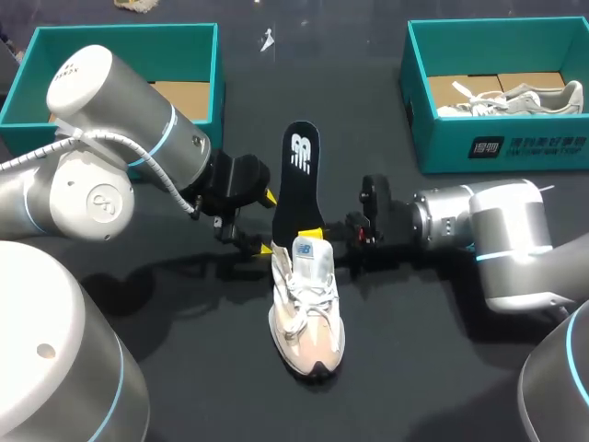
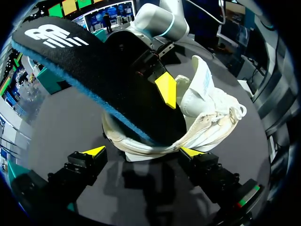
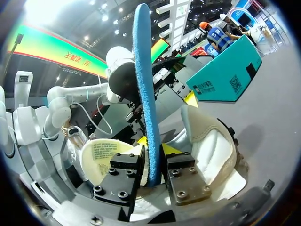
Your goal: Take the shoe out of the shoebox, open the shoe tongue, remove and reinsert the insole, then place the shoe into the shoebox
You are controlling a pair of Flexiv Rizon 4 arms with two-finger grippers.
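A white and beige shoe (image 1: 308, 313) rests on the black table, toe toward the front edge. A black insole (image 1: 297, 175) with a blue underside sticks up out of its heel opening. My right gripper (image 1: 308, 238) stands at the shoe's collar, and the insole's edge (image 3: 143, 70) runs between its fingers (image 3: 154, 146). They are slightly apart, with a thin gap on one side. My left gripper (image 2: 142, 151) is wide open, both yellow tips to the left of the insole and shoe. The tongue (image 2: 203, 80) is folded up.
An empty teal shoebox (image 1: 124, 28) sits at the back left. A second teal box (image 1: 497, 147) at the back right holds another pale shoe (image 1: 515, 99). Bare black table lies in front of the shoe.
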